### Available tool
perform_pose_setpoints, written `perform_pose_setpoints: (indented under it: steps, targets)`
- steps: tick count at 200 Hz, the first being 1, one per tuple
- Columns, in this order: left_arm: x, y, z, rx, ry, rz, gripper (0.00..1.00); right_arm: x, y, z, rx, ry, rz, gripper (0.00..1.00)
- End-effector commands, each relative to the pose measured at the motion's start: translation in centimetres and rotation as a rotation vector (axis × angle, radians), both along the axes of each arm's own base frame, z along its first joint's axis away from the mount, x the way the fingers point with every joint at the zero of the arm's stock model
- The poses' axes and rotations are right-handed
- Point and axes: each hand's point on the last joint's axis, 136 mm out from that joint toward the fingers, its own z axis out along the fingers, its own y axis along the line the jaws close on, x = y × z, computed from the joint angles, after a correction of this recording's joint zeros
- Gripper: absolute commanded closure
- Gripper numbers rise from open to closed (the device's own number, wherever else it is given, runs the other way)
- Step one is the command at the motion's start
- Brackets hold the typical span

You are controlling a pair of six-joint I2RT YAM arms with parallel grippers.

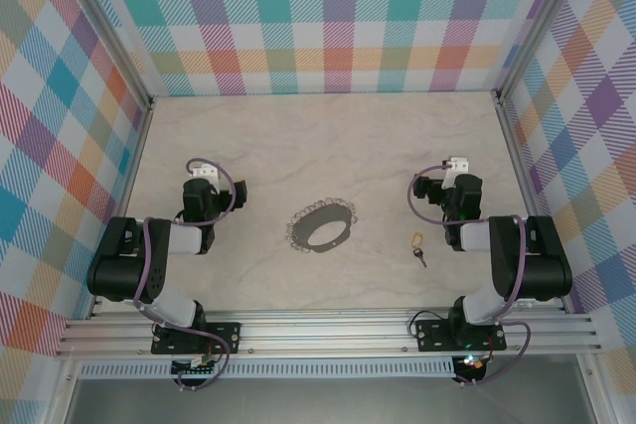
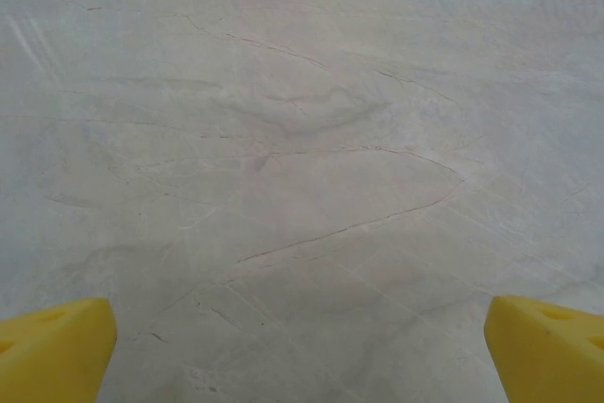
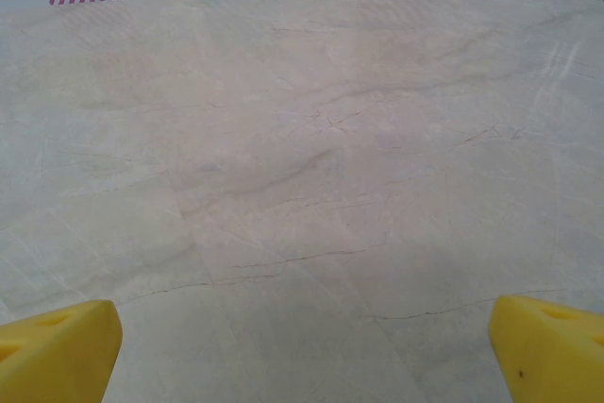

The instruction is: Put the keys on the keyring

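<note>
Two tools hang empty over the marble-patterned bench (image 1: 328,136). The left tool (image 2: 300,351) and the right tool (image 3: 302,351) each have their yellow fingertips (image 2: 52,351) spread to the lower corners of the wrist views, jaws wide with nothing between them. In the overhead view the arms sit folded at left and right of the frame, neither touching a task item. The small key (image 1: 418,248), with a dark head, lies loose on the bench right of centre, near the right arm. It is right next to the keyring (image 1: 296,233), a gold loop; a dark grey lace-edged band rests flat at the centre of the frame between the two arms. Judged from this layout, the job has not begun: the key is not on the ring and neither item is lifted. Everything is left to do, likely picking up the key, steadying the small ring and threading one onto the other.
</note>
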Motion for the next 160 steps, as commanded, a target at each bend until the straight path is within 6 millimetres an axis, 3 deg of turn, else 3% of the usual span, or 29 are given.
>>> perform_pose_setpoints:
  steps: [1, 27, 61, 88, 109, 141, 160]
  targets:
    - [0.7, 0.0, 0.7, 0.002, -0.021, -0.002, 0.0, 0.3, 0.3, 0.7, 0.006, -0.02, 0.004, 0.0]
    - [0.7, 0.0, 1.0, 0.004, -0.025, -0.005, 0.0, 0.1, -0.1, 1.1, 0.006, -0.041, -0.016, 0.0]
    - [0.9, 0.1, 3.9, 0.008, 0.005, 0.01, 0.01, -0.9, -1.2, 4.8, 0.015, -0.054, -0.086, 0.0]
    - [0.6, 0.7, 5.6, 0.005, 0.031, 0.047, 0.01, -1.9, -1.2, 6.1, 0.142, 0.117, -0.153, 0.0]
    - [0.3, 1.1, 7.0, -0.014, 0.075, 0.085, 0.0, -3.4, -2.4, 7.0, 0.27, 0.252, -0.322, 0.0]
    - [-0.7, 0.7, 8.8, -0.125, 0.127, 0.136, 0.0, -5.3, 0.4, 8.0, 0.329, 0.362, -0.184, 0.0]
    - [-1.8, 0.2, 9.4, -0.181, 0.178, 0.161, 0.0, -7.5, 2.4, 8.4, 0.384, 0.435, -0.091, 0.01]
